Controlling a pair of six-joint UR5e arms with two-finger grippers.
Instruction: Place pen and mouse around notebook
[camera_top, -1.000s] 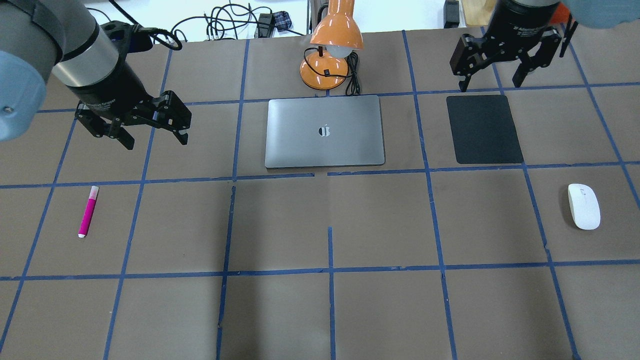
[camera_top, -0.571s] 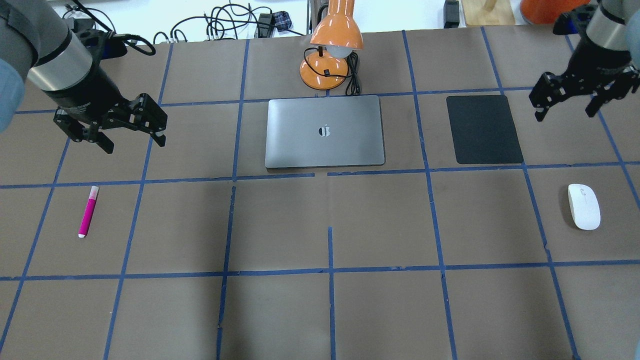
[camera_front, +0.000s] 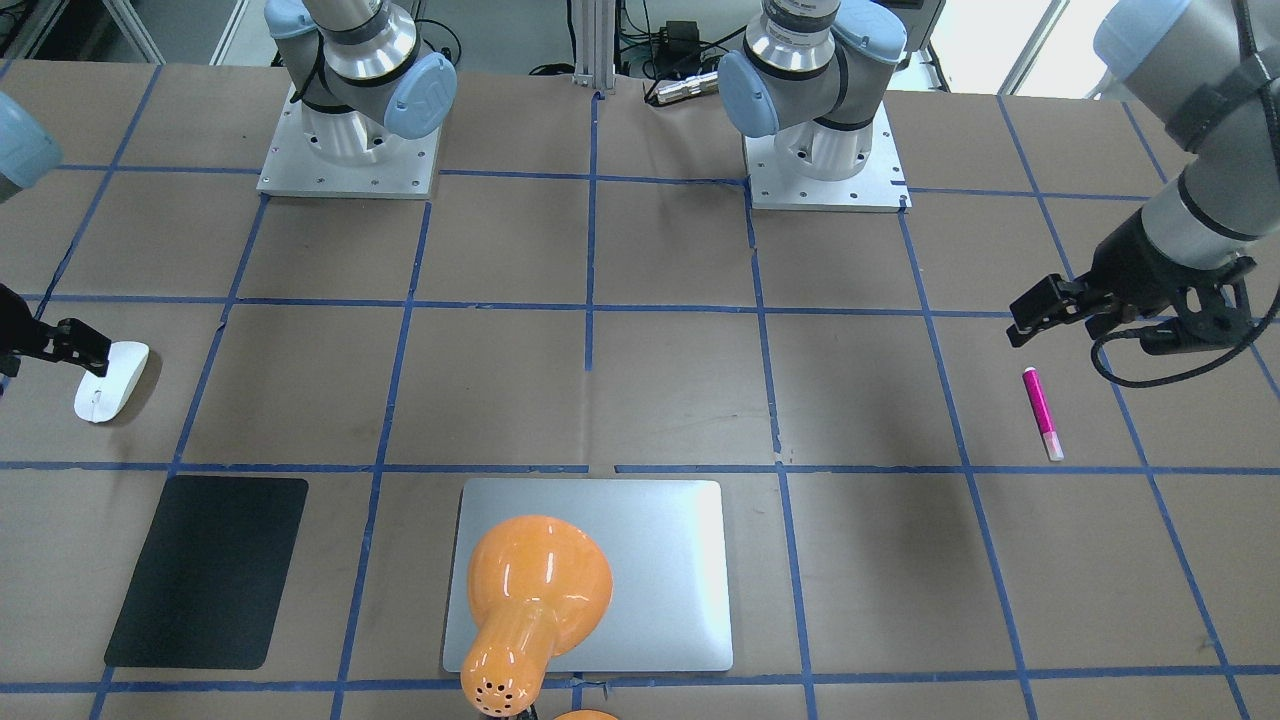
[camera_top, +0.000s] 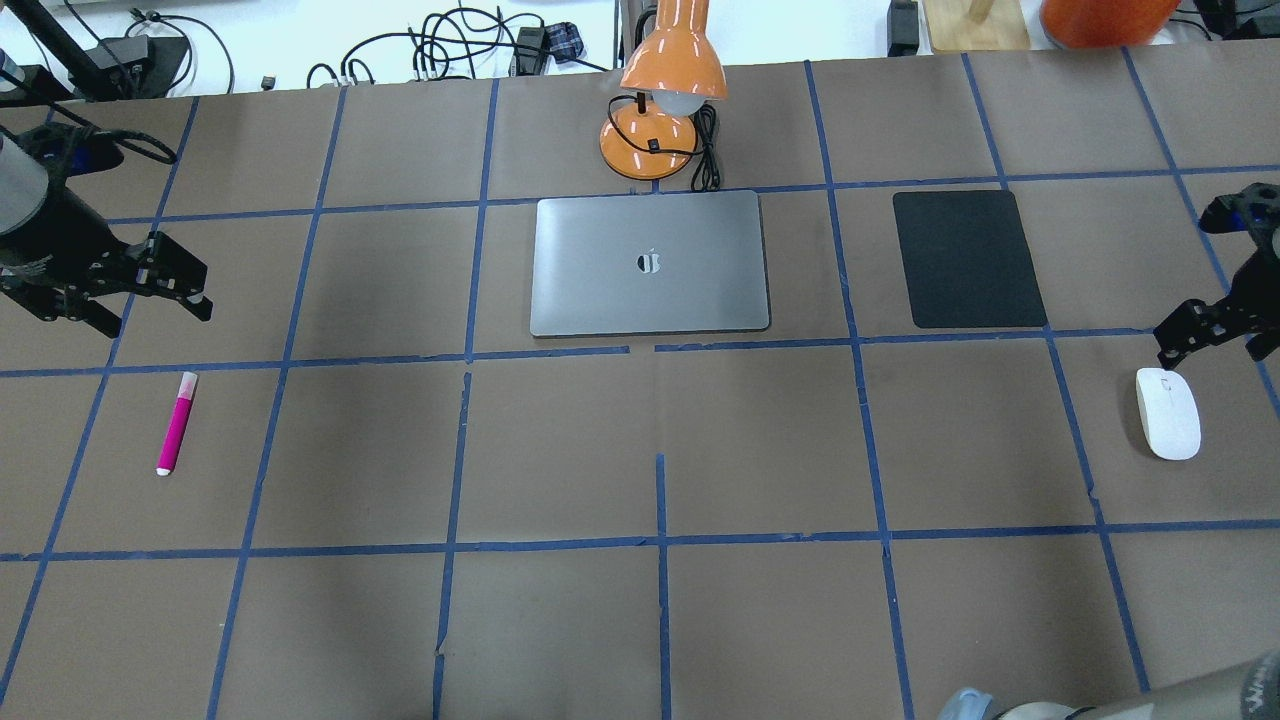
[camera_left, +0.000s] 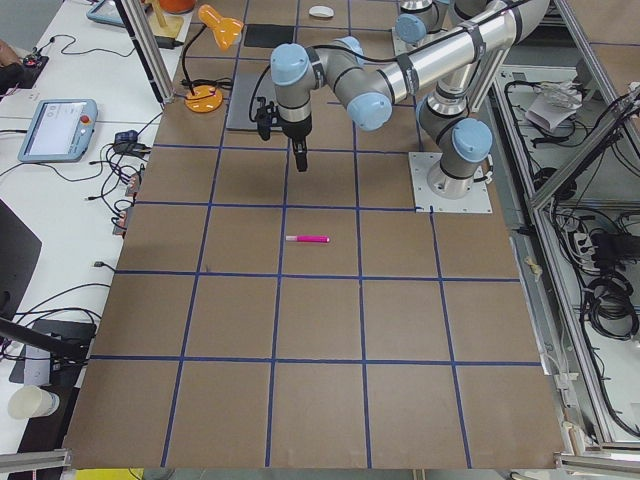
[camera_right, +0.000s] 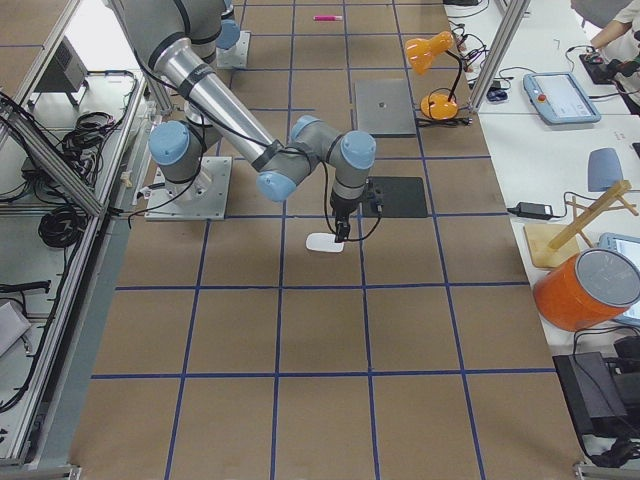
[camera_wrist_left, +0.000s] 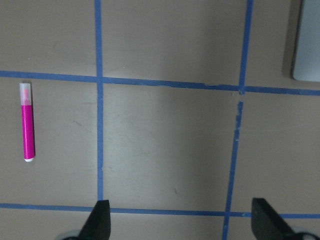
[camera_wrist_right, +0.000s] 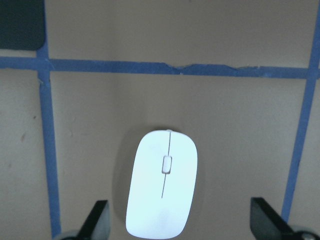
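Note:
The pink pen (camera_top: 176, 422) lies on the brown table at the left, and it shows at the left of the left wrist view (camera_wrist_left: 27, 122). My left gripper (camera_top: 152, 318) hovers open just beyond it, holding nothing. The white mouse (camera_top: 1167, 412) rests at the right edge. My right gripper (camera_top: 1212, 352) hangs open above the mouse's far end, and in the right wrist view the mouse (camera_wrist_right: 162, 191) lies between the two fingers. The silver notebook (camera_top: 650, 262) lies closed at the table's far middle, apart from both things.
An orange desk lamp (camera_top: 665, 100) stands just behind the notebook and overhangs it in the front-facing view. A black mat (camera_top: 968, 258) lies to the notebook's right. Cables (camera_top: 450, 45) run along the far edge. Both arm bases (camera_front: 348, 150) are at the robot's side.
Both arms have swung outward and toward the near side. The left gripper has moved left toward the pen, and the right gripper has moved right and down over the mouse. Both remain open.

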